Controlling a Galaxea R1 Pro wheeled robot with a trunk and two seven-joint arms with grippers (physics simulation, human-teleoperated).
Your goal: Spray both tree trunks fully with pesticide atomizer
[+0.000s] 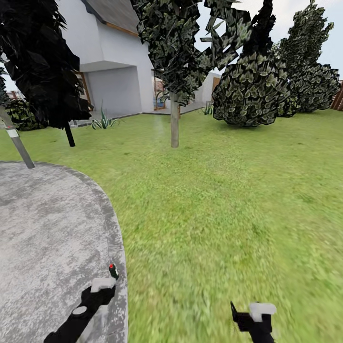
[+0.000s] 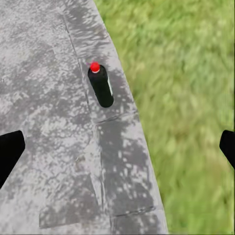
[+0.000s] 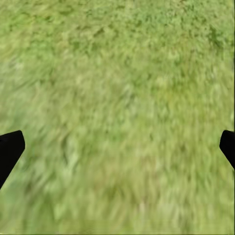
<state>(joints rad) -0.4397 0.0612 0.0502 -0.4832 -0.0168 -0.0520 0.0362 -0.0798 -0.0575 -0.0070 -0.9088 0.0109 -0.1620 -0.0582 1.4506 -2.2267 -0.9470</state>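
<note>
The pesticide atomizer (image 1: 113, 270), a dark bottle with a red cap, lies on the grey stone paving (image 1: 47, 228) close to its curved edge with the lawn. In the left wrist view the atomizer (image 2: 100, 86) lies ahead of my left gripper (image 2: 117, 152), which is open, its black fingertips (image 2: 10, 152) wide apart and not touching it. My left gripper (image 1: 105, 285) hovers just short of the bottle. Open over bare grass is my right gripper (image 1: 247, 310), also (image 3: 117, 149). A tree with a pale trunk (image 1: 175, 125) stands far ahead on the lawn.
A leaning grey post (image 1: 19, 143) rises at the paving's far left. A dark narrow tree (image 1: 47, 71) and big shrubs (image 1: 250, 95) line the lawn's far side before a white house (image 1: 114, 57). A stretch of brown fence (image 1: 338, 97) shows at far right.
</note>
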